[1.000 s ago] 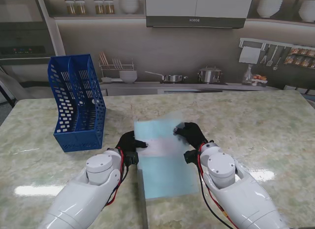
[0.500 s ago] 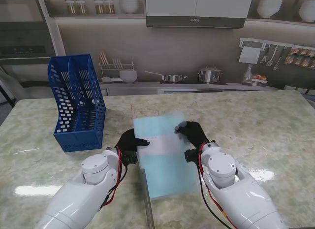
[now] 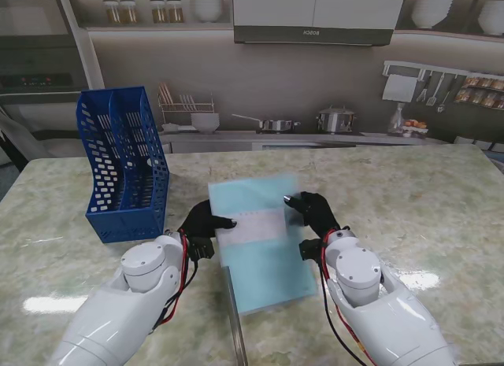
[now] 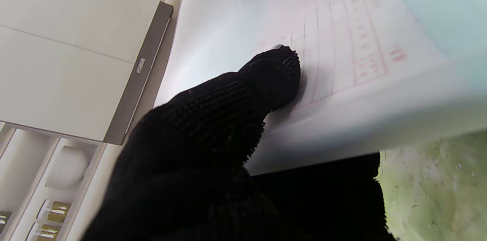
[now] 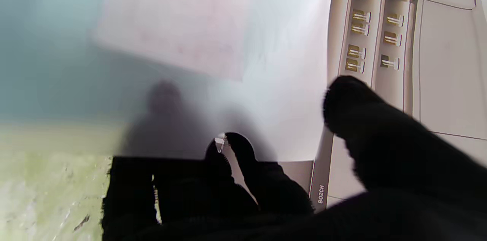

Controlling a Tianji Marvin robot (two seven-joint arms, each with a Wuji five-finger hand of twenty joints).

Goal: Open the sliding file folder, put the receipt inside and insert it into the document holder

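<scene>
Blue folder (image 3: 260, 244) is pinched at one edge — left hand (image 3: 203, 224), with the right hand (image 3: 313, 211) opening; with that pinch slackened, the receipt (image 3: 253, 224) inside could slide out.

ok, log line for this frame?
phase: holding folder, slide bar still open | left hand: shut on folder | right hand: opening | receipt: inside | document holder: upright, left

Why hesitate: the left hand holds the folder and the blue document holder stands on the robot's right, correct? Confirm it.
Not quite. The stand view shows the blue document holder on the robot's left. The left hand does grip the folder.
</scene>
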